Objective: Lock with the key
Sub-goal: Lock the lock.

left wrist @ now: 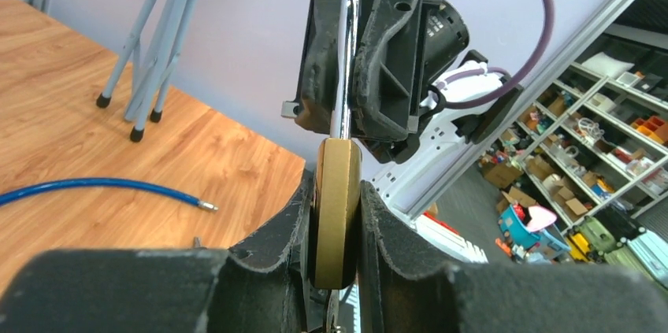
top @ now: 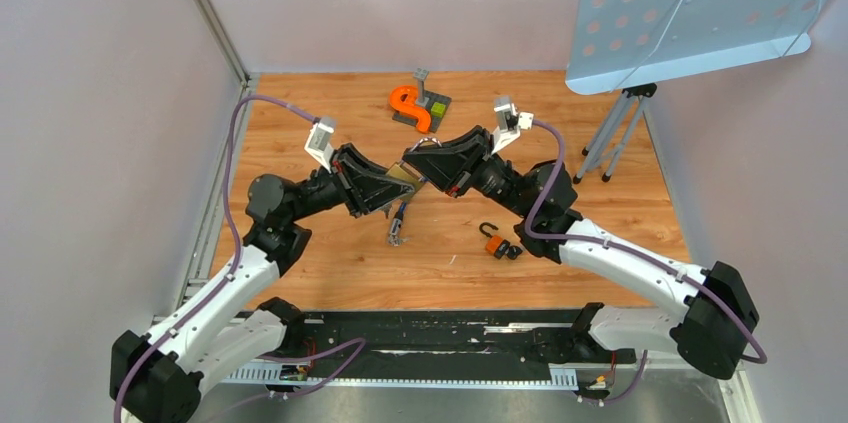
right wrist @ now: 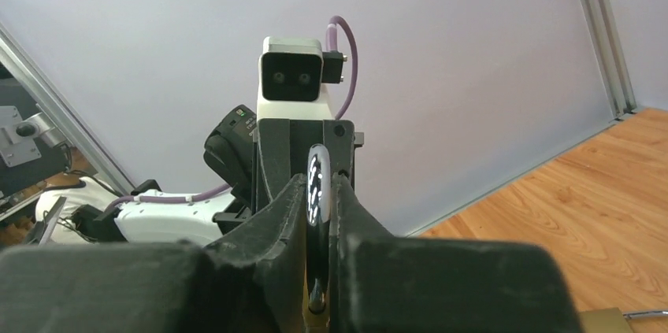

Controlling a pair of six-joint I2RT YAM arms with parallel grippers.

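Above the table [top: 620, 203], your left gripper [left wrist: 335, 191] clamps the brass padlock [left wrist: 335, 227], your right gripper [right wrist: 317, 183] pinches its shackle [left wrist: 345, 73]; the keys [top: 397, 228] appear to dangle beneath. Next, likely seat the shackle, then turn the key

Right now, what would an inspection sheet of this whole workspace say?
Surface: wooden table.
Job's things: brass padlock held up between the arms, its shackle pointing away; key bunch just below.
Clutter: small orange padlock; orange S-shaped piece on a dark plate.
Grippers: left gripper, jaws shut on the padlock's body; right gripper, jaws shut on the shackle.
Cables: purple cables on the arms; blue hose on the table.
Surroundings: tripod carrying a perforated panel; pale walls.
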